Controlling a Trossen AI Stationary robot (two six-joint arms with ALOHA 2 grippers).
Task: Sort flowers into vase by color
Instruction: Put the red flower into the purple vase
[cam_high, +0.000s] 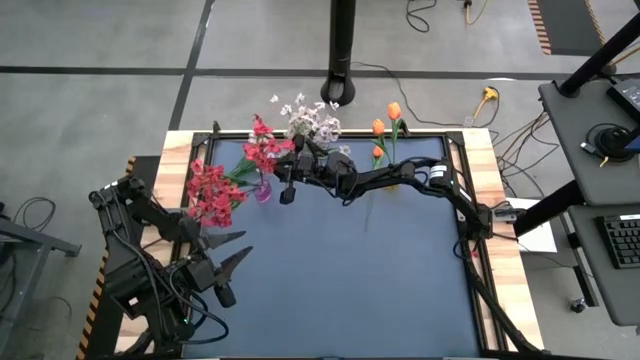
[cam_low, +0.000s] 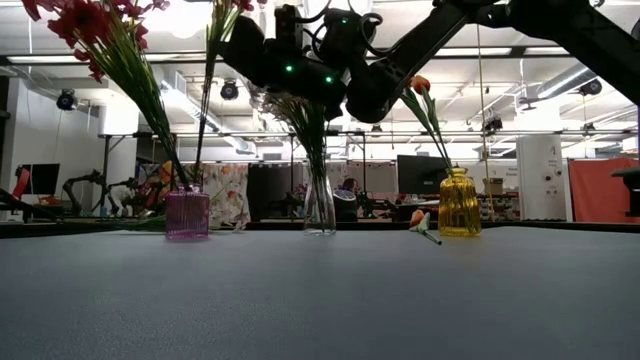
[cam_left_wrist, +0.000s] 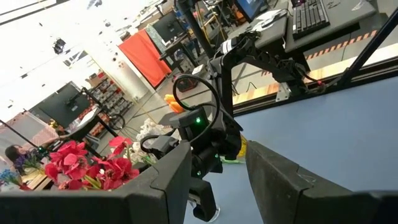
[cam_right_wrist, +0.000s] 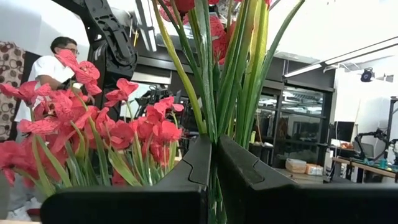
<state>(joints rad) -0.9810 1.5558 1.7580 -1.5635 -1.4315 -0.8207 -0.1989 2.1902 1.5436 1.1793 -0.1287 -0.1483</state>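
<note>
Clamping a red spray (cam_right_wrist: 211, 81), the right gripper (cam_high: 287, 190) hovers over the dark mat (cam_high: 340, 280); left gripper (cam_high: 228, 262) half-open in a workshop

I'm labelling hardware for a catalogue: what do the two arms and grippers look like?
Both arms are matte black with jointed links and looping black cables. The right gripper shows small green lights on its wrist. The left gripper has two broad, flat, tapering black fingers.

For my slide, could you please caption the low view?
Pink vase, clear vase, yellow vase in a row, right gripper above.
</note>
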